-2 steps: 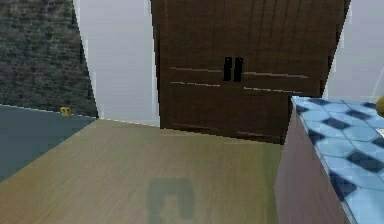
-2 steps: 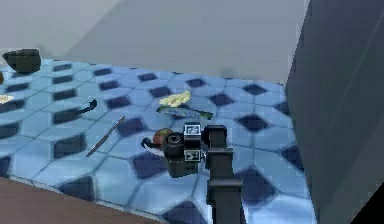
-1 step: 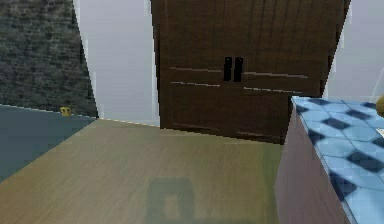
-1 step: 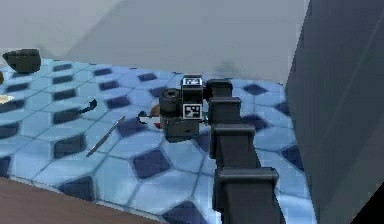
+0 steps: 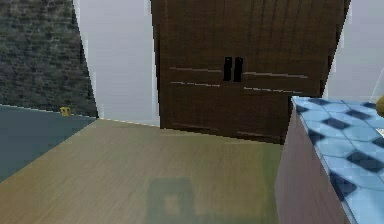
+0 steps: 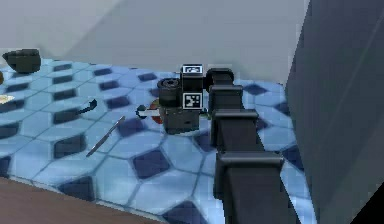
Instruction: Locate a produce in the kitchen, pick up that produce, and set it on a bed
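Arm bar (image 6: pixel 245 160) reaching across blue-tiled countertop (image 6: pixel 60 160); gripper (image 6: pixel 146 111) near thin utensil (image 6: pixel 105 136); whether it holds anything cannot be told.

I see double doors (image 5: pixel 235 70) straight ahead, with the counter (image 5: pixel 345 140) at their right. In the arm side view, my arm (image 6: pixel 240 150) and gripper (image 6: pixel 150 108) lie over that counter. A bowl (image 6: pixel 22 60) sits at the far left, with a thin tool (image 6: pixel 105 135) between them.
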### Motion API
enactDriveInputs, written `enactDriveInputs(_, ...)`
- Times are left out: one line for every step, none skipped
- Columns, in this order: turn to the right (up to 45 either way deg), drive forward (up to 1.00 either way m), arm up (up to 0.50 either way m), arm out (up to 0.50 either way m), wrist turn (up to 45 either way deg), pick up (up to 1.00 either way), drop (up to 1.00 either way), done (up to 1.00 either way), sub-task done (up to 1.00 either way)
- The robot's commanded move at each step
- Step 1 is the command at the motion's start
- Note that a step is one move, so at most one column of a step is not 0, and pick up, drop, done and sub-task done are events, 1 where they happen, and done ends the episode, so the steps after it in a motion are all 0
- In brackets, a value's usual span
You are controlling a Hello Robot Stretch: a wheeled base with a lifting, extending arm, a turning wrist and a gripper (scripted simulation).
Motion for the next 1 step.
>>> enactDriveInputs(0.0,0.0,0.0,0.0,-45.0,0.0,0.0,0.0,0.0)
